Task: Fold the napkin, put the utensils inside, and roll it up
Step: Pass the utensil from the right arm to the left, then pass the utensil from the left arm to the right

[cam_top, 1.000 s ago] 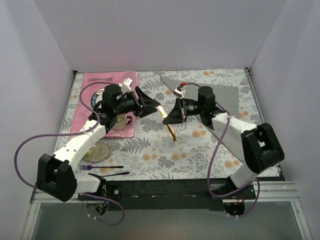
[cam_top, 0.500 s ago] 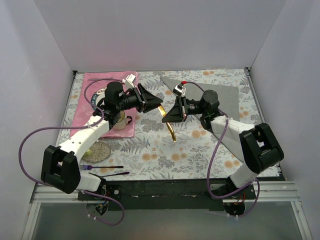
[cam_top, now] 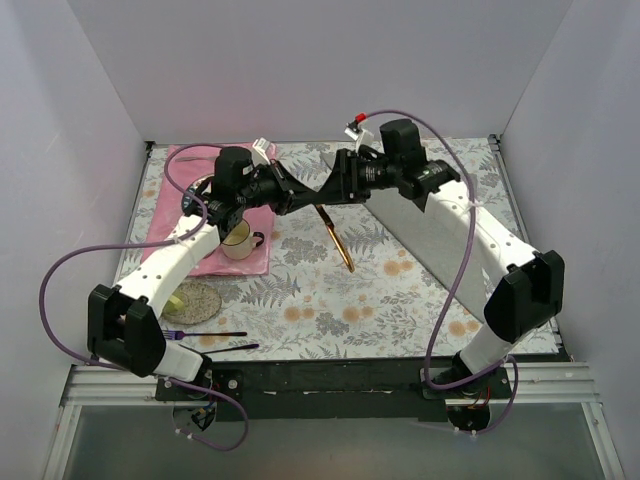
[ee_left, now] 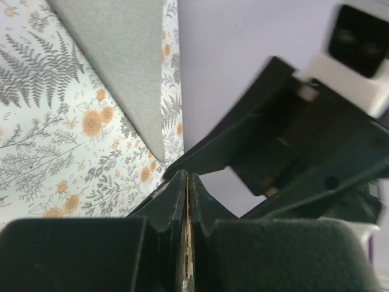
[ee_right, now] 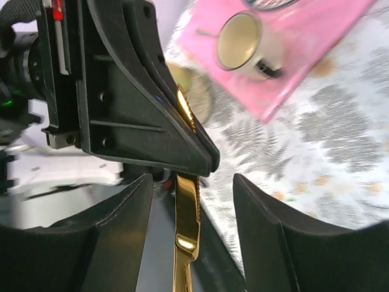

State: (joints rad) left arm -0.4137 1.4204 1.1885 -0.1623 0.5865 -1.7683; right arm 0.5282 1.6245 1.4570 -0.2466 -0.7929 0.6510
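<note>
The napkin (ee_left: 121,61) is lying folded. The left pincer (cam_top: 300,195) is clamping the golden knife (cam_top: 335,235) beside it, the right pincer (ee_right: 191,182) gaping wide around the knife. Placing and rolling are waiting.

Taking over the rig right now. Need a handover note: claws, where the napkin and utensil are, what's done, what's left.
Left claw: shut on the gold knife, pinching its serrated blade end and holding it off the table.
Right claw: open, straddling the knife's handle, not closed on it.
Napkin: grey, lying flat on the far right of the table, partly under the right arm. It looks folded into a triangle.
Done: the fold, apparently.
Left: get the knife onto the napkin, then roll it up.
</note>
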